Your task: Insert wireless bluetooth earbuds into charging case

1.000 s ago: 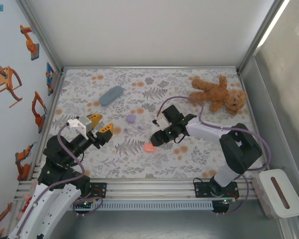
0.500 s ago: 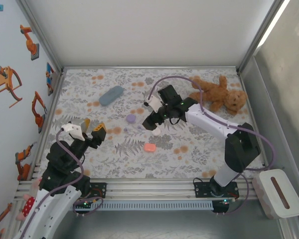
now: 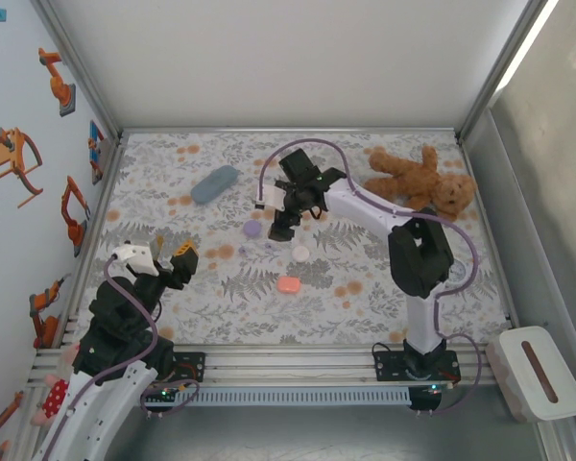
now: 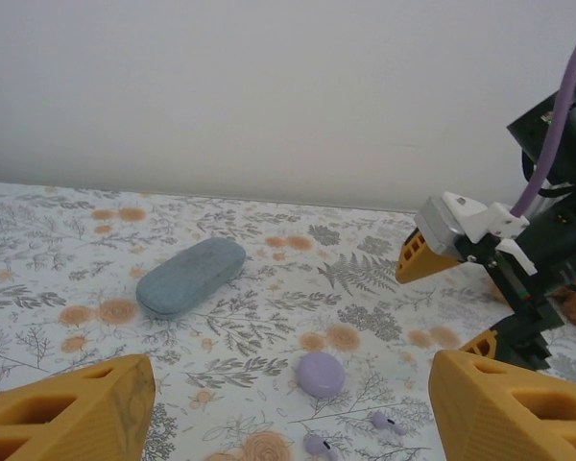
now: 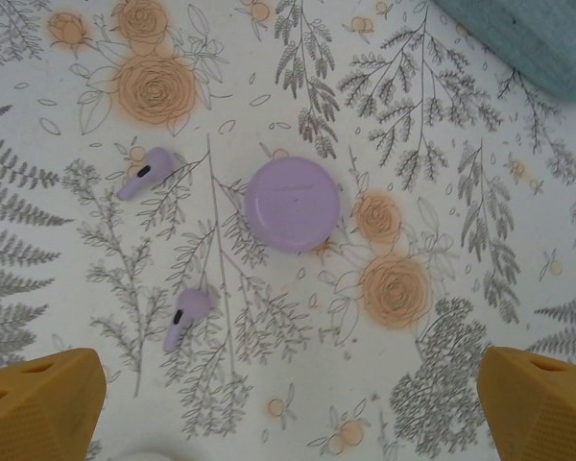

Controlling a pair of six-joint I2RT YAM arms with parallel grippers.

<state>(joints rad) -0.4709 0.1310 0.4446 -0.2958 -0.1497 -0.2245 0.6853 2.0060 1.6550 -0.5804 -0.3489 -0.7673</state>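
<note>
Precision counts: our right pincer [image 5: 290, 408] hangs wide open, empty, over two lilac earbuds [image 5: 144, 173] by their case [image 5: 292, 205], so we should centre on one before closing.

I can read no text, label, brand or number anywhere from here. The nearest thing to a sign is the set of orange robot-arm pictures [image 3: 19, 158] stuck on the left wall [image 3: 19, 86], and I can make out no lettering on them.
</note>
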